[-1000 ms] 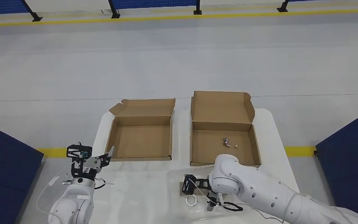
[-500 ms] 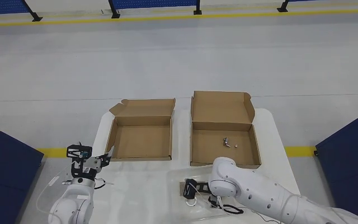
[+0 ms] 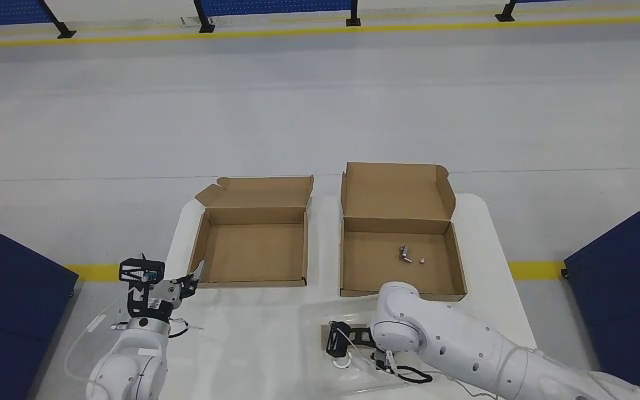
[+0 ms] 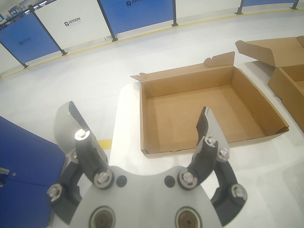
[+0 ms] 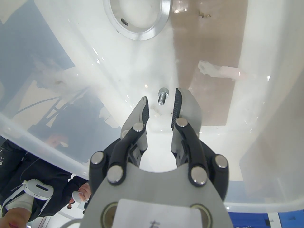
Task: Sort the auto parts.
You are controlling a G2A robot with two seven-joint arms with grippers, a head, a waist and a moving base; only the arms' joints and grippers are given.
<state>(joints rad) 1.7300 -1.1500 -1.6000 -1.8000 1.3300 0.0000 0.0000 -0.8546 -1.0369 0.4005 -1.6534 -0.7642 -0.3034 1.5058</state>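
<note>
White surface (image 3: pixel 250 320), clear bin (image 5: pixel 28 131): right fingers (image 5: pixel 144 110) closing, bolt (image 5: pixel 162 96) lying between their tips, untouched; ease lower, centre, close gently. Left fingers (image 4: pixel 209 129) released.

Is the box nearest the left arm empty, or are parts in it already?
Empty: the box has a bare cardboard floor in the left wrist and top views. The other box holds small parts.

Setting: industrial hall, factory-floor type. Evidence: a wide glossy pale-grey poured floor (image 3: pixel 300 110) surrounds the white rounded-corner table (image 3: pixel 260 320). A painted yellow lane line (image 3: pixel 300 30) runs well beyond the table's far edge, with blue and white perforated partition panels on black steel posts (image 4: pixel 133 3) behind it. Open brown cardboard shipping boxes (image 3: pixel 254 252) sit on the table's far half.
</note>
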